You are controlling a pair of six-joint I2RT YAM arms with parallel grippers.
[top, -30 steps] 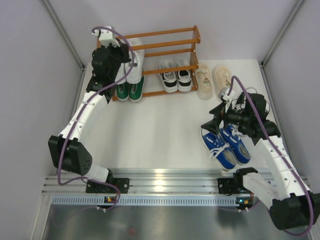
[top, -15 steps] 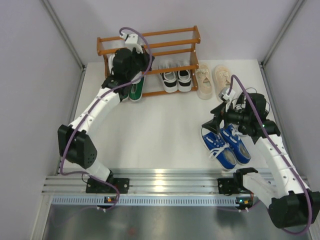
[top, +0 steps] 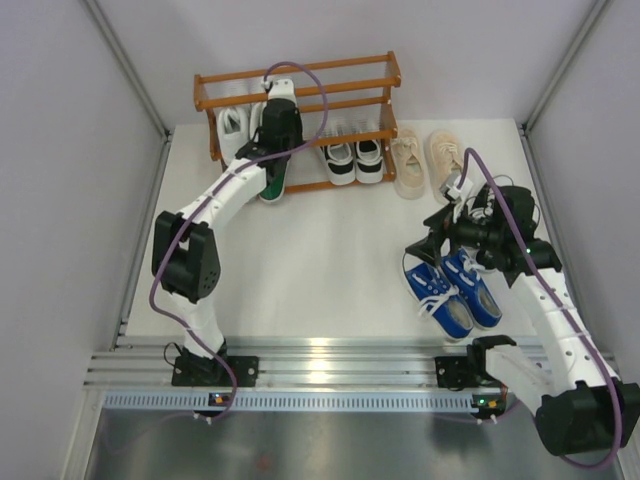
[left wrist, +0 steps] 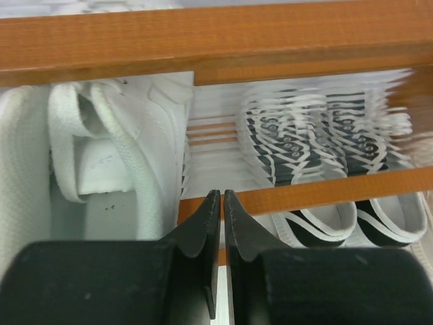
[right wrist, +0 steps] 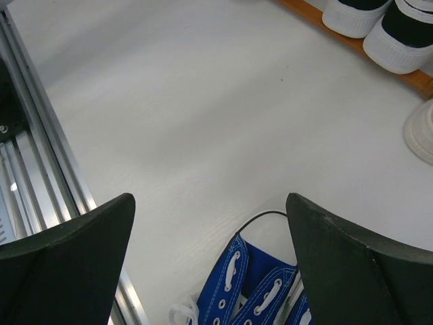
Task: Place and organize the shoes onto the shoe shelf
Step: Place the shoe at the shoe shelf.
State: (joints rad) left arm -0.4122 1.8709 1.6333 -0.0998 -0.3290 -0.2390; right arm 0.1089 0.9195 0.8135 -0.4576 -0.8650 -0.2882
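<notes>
Nearest, the blue shoes [top: 452, 290] lie on the desk [top: 320, 250] below the right end effector [right wrist: 210, 198], whose jaws are spread wide and hold nothing. Farther back, the beige pair [top: 425, 160] stands just beside the shoe shelf [top: 300, 72]. The left end effector [left wrist: 221, 196], closed and empty, points into the shelf between the white pair [left wrist: 101, 156] and the black-and-white pair [top: 354, 160].

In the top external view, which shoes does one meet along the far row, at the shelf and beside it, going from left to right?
white shoe → green shoe → black-and-white pair → beige pair
</notes>
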